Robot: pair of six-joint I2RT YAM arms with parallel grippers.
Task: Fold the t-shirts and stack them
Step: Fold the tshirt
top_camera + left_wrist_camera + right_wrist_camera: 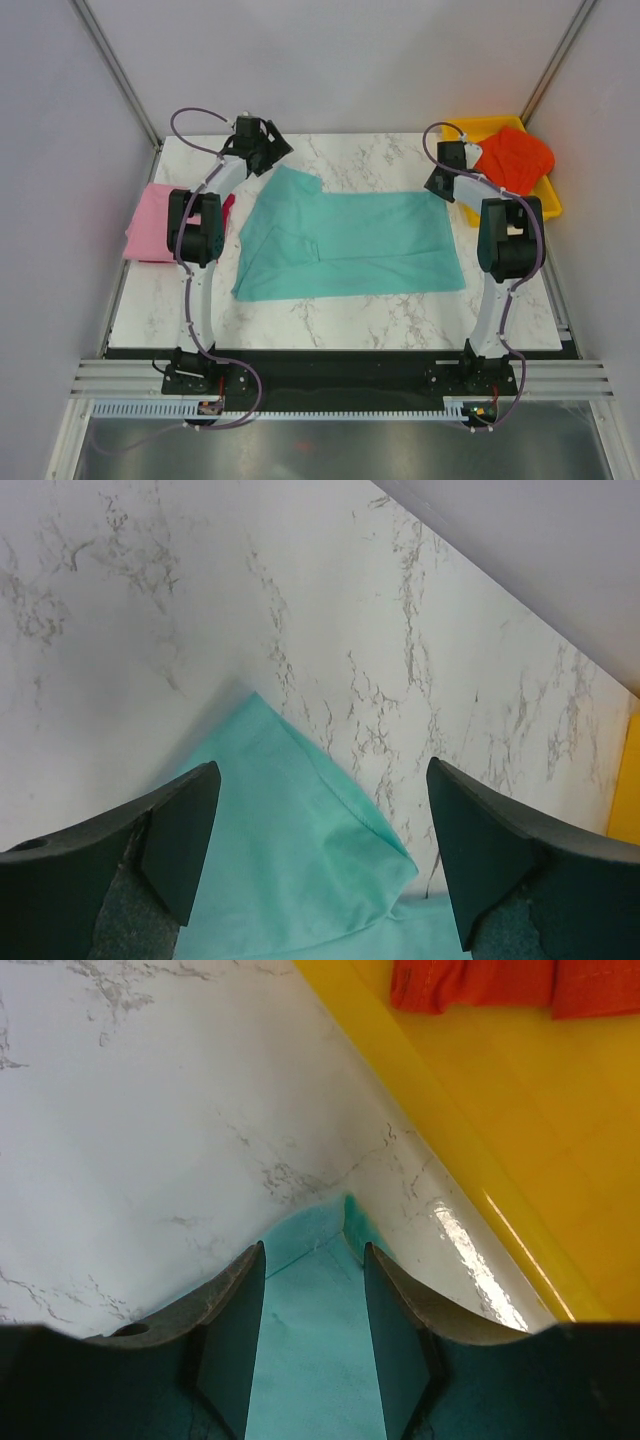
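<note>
The teal-turquoise t-shirt (350, 240) lies spread flat mid-table. My left gripper (268, 152) is wide open over its far-left sleeve corner; in the left wrist view (320, 780) the teal cloth (290, 860) lies between the fingers, untouched. My right gripper (440, 185) is at the shirt's far-right corner; in the right wrist view (314, 1255) the jaws stand narrowly apart astride the teal corner (315, 1340). The pink t-shirt (155, 225) lies folded at the left edge. A crimson sliver (229, 206) shows behind the left arm. The orange-red t-shirt (515, 160) lies in the tray.
The yellow plastic tray (548, 200) stands at the far right, close beside my right gripper; its rim shows in the right wrist view (420, 1090). Grey walls enclose the table at the left, back and right.
</note>
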